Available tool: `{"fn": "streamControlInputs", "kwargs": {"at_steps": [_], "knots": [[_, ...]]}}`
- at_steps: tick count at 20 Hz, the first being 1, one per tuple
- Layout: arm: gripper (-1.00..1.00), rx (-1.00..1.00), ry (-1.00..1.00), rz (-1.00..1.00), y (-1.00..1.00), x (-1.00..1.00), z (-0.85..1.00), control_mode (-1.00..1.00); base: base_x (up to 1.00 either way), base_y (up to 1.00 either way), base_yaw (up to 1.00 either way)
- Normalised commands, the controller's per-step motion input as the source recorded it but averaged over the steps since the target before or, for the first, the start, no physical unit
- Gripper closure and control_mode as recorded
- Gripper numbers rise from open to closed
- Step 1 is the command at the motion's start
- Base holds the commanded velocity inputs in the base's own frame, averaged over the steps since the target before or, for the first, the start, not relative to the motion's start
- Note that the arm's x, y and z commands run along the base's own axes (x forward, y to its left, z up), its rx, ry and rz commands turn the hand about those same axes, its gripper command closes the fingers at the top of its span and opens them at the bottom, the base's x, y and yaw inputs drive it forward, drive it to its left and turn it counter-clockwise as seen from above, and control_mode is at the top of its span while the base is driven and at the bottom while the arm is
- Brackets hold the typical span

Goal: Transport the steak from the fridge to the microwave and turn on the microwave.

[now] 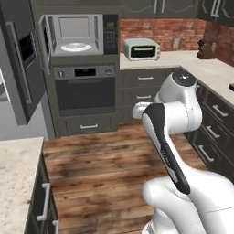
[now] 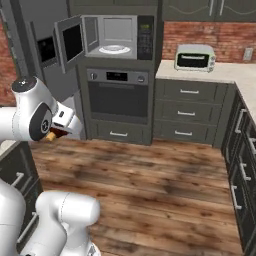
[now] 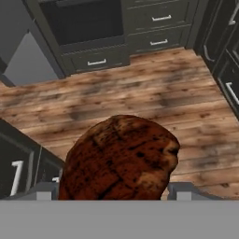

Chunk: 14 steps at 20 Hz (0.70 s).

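While the microwave [image 1: 77, 34] stands open, the claw [image 3: 116, 193] pinches the steak [image 3: 121, 158] above the floor [image 3: 140, 98].

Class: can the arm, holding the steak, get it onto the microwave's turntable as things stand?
Probably not yet: the microwave door hangs open, but the gripper with the steak sits low, across bare floor from it.

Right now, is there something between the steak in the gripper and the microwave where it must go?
Nothing visible blocks it. The steak sits in the gripper, the microwave door is swung open, and its turntable looks bare. Between them lies open wood floor.
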Motion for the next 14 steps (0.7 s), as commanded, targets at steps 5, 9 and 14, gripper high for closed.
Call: {"fn": "streamControlInputs", "kwargs": {"at_steps": [5, 9, 14], "knots": [[1.0, 0.0, 0.0, 0.0, 0.0, 0.0, 0.0, 1.0, 0.94, -0.04, 0.09], [1.0, 0.0, 0.0, 0.0, 0.0, 0.0, 0.0, 1.0, 0.94, -0.04, 0.05], [1.0, 0.0, 0.0, 0.0, 0.0, 0.0, 0.0, 1.0, 0.94, -0.04, 0.05]]}}
